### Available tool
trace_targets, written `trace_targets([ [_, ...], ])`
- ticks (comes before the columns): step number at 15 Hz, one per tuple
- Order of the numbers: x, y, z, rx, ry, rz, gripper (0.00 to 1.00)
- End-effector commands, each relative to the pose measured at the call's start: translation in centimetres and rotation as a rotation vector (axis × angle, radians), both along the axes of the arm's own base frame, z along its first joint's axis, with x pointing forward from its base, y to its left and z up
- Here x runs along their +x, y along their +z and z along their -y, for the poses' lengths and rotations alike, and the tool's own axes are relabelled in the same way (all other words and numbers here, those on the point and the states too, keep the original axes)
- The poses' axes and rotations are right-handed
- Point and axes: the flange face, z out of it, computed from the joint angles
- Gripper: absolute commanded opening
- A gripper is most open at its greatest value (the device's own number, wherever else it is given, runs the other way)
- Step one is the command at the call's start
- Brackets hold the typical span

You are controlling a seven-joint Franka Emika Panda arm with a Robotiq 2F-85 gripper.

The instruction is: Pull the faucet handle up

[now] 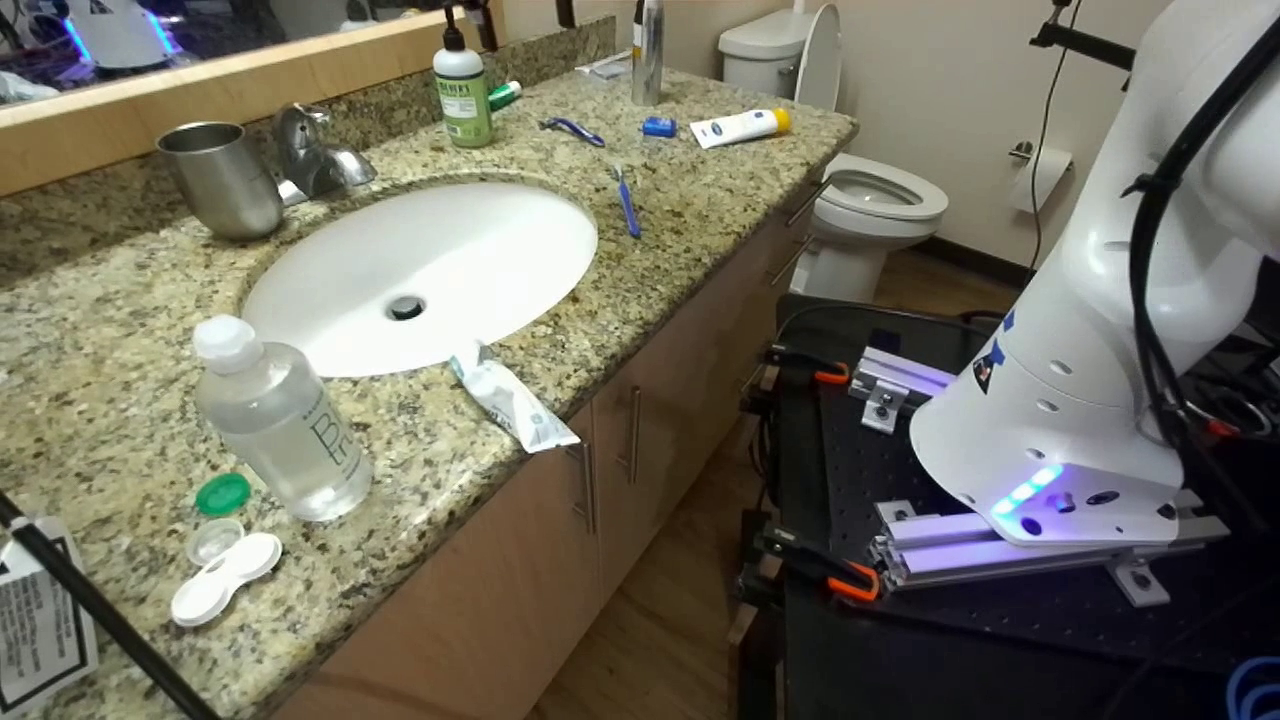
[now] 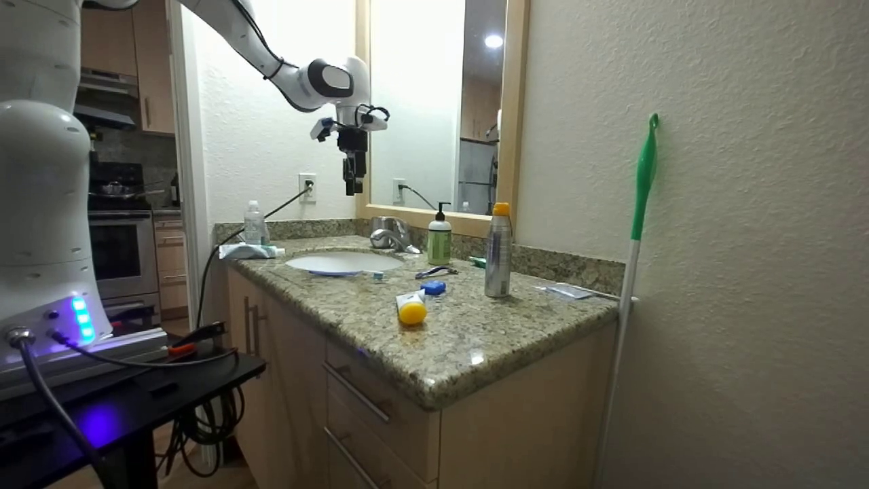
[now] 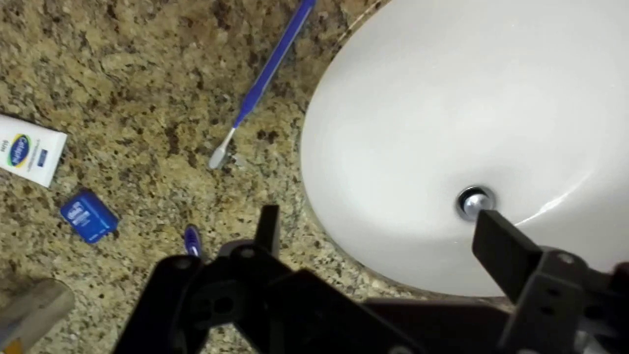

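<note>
1. The black two-fingered pincer (image 3: 377,216) is spread wide: in the wrist view its fingers (image 3: 506,255) stand well apart, and the gap shows the speckled tan-and-brown granite bench (image 3: 147,73) and the white oval basin (image 3: 393,147).
2. The finger at the left of that view is seen against the bench, the right one against the basin, near the round chrome drain stopper (image 3: 475,203).
3. In an exterior view the pincer points down from the white robot arm (image 2: 292,81), raised well above the bench and apart from the things on it.
4. The faucet handle (image 1: 292,128), a short shiny chrome lever, tops the small silver metal faucet (image 1: 345,168) at the basin's far side; its exact tilt I cannot tell.
5. A dull metal cup (image 1: 215,185) stands just left of the faucet, a pump bottle with a green label (image 1: 463,105) to its right.
6. Farther right lie a blue razor (image 1: 575,130), a small blue plastic box (image 1: 658,127) and a white tube with a yellow cap (image 1: 740,128).
7. At the basin's near rim lies a crumpled white squeeze tube (image 1: 510,400); near left stands a clear plastic bottle with a white cap (image 1: 290,430).
</note>
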Motion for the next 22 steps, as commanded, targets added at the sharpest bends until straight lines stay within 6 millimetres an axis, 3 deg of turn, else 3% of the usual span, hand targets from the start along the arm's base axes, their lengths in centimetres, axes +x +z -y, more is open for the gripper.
trace_targets([
  [1,5.7,-1.8,-0.8,-0.080,-0.003,0.011,1.00],
  [4,8.0,-2.9,0.9,-0.058,-0.098,0.079,1.00],
  [6,8.4,-3.7,1.6,-0.023,-0.105,0.061,1.00],
  [11,8.1,-4.3,1.4,-0.028,-0.084,0.045,1.00],
  [15,10.7,-6.6,-1.0,0.031,-0.022,0.030,1.00],
  [17,11.9,-6.5,-1.9,0.070,-0.001,0.068,1.00],
  [19,13.4,-5.9,-1.9,0.089,-0.010,0.116,1.00],
  [22,15.2,-5.8,-0.4,0.025,-0.064,0.193,1.00],
])
